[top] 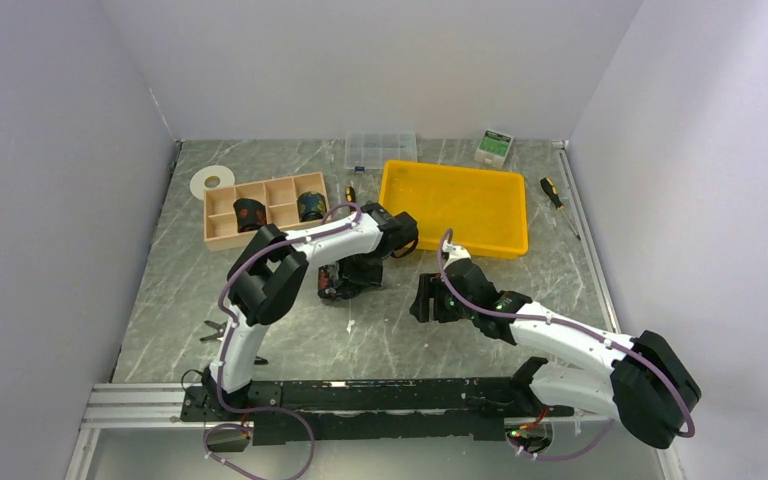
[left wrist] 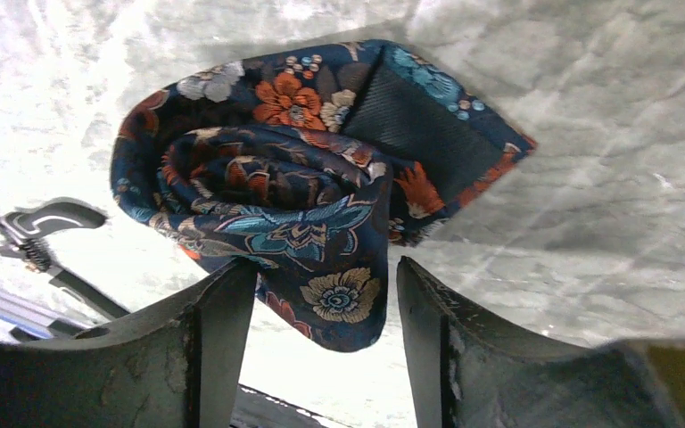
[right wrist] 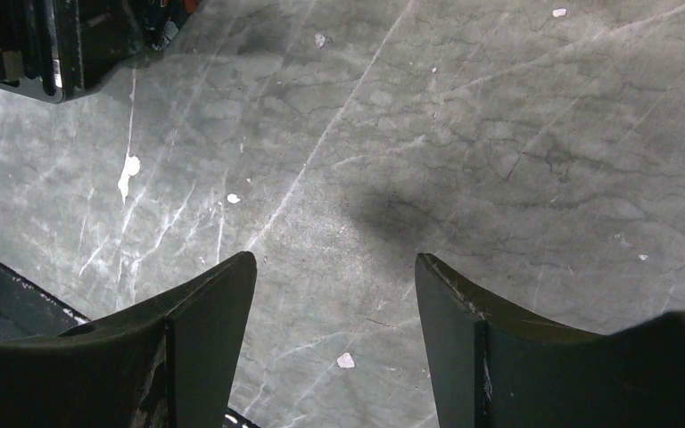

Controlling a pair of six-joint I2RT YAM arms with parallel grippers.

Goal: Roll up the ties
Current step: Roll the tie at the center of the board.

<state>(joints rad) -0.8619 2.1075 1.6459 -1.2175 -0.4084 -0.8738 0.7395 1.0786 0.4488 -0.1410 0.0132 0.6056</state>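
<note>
Noted rolled tie (left wrist: 276, 178) just ahead of left gripper (left wrist: 325, 263), jaws spread, one fold dangling between them, coil's long side crosswise, and right gripper (right wrist: 334, 256) gaping empty, well apart.

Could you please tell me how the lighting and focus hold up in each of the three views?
Left wrist view: the tie is sharp and colourful, but the table left of it is washed out by glare. Right wrist view: even light, one soft dark shadow on the table ahead of the right gripper. Top external view: evenly lit, sharp, no strong glare.
</note>
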